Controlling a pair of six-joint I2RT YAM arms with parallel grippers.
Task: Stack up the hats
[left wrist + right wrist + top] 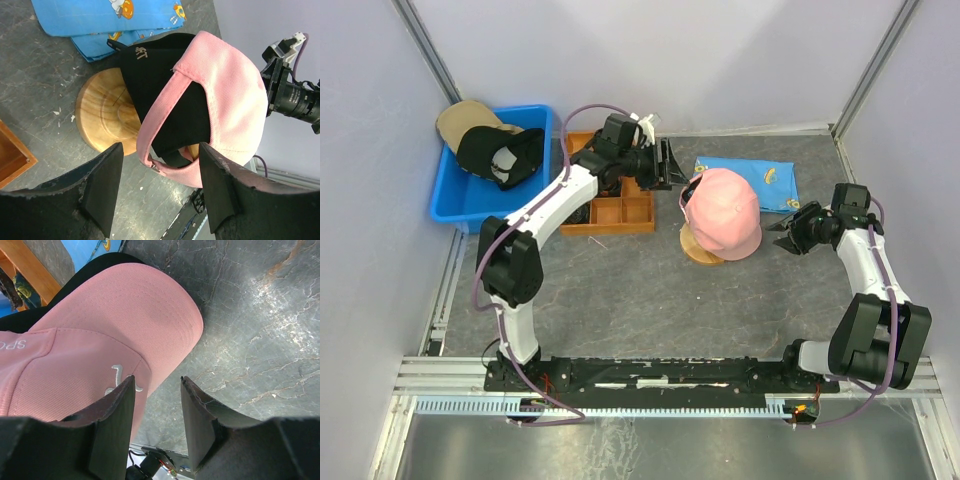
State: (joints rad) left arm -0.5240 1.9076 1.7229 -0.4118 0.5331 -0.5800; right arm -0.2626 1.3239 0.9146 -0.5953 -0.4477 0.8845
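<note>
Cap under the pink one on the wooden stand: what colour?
The lower cap is black, with pale lettering; the left wrist view shows it best.

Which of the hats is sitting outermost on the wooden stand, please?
The pink cap: it covers a black cap on the wooden stand, while the tan cap and the other black cap lie in the blue bin.

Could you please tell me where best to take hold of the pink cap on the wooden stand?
I'd grip the pink fabric baseball cap by its stiff brim, coming from the right gripper's side: the brim juts flat and free of the round wooden stand there.
</note>
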